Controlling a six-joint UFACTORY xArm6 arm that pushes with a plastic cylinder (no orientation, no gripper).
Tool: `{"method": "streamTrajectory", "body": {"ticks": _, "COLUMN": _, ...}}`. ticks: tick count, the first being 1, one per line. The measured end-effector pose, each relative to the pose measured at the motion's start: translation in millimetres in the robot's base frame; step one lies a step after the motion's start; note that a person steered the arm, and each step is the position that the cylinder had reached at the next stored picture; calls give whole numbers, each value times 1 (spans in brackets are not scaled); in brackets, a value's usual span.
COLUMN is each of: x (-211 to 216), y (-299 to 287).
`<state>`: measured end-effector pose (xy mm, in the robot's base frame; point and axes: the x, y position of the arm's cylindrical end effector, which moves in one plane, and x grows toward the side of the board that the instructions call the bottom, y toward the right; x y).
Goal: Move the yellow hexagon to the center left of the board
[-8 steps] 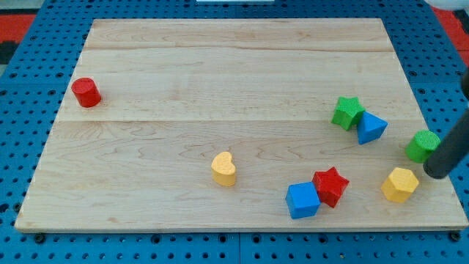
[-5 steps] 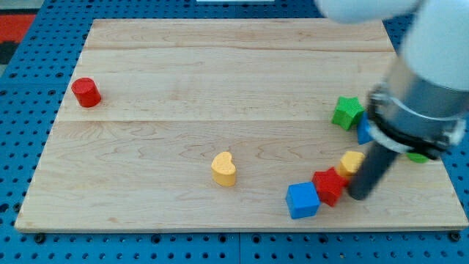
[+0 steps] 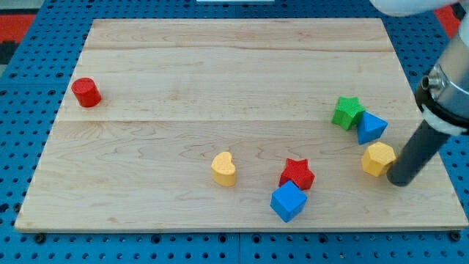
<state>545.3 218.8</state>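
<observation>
Yellow hexagon [image 3: 378,158] at the bench's [image 3: 220,81] right side, just below blue triangle [image 3: 371,127] and green star [image 3: 346,112]. My tip [image 3: 400,181] touching or just beside its lower right; a bare rod, no tool to part or close. Red star [image 3: 297,174] against blue cube [image 3: 288,201]; yellow heart [image 3: 223,169] centre-bottom; red cylinder [image 3: 86,92] far left.

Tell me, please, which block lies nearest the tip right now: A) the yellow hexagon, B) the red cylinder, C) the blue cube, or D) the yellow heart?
A: my tip sits just to the view's right of the yellow hexagon, close beside it, while the other named blocks lie farther toward the view's left.
</observation>
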Motion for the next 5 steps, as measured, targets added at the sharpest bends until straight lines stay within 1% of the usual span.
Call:
{"method": "streamTrajectory", "body": {"ticks": 1, "x": -18, "y": -61}}
{"method": "streamTrajectory", "body": {"ticks": 2, "x": -29, "y": -106}}
{"method": "streamTrajectory", "body": {"ticks": 3, "x": 16, "y": -76}}
{"method": "streamTrajectory", "body": {"ticks": 4, "x": 9, "y": -29}}
{"method": "streamTrajectory", "body": {"ticks": 5, "x": -19, "y": -58}}
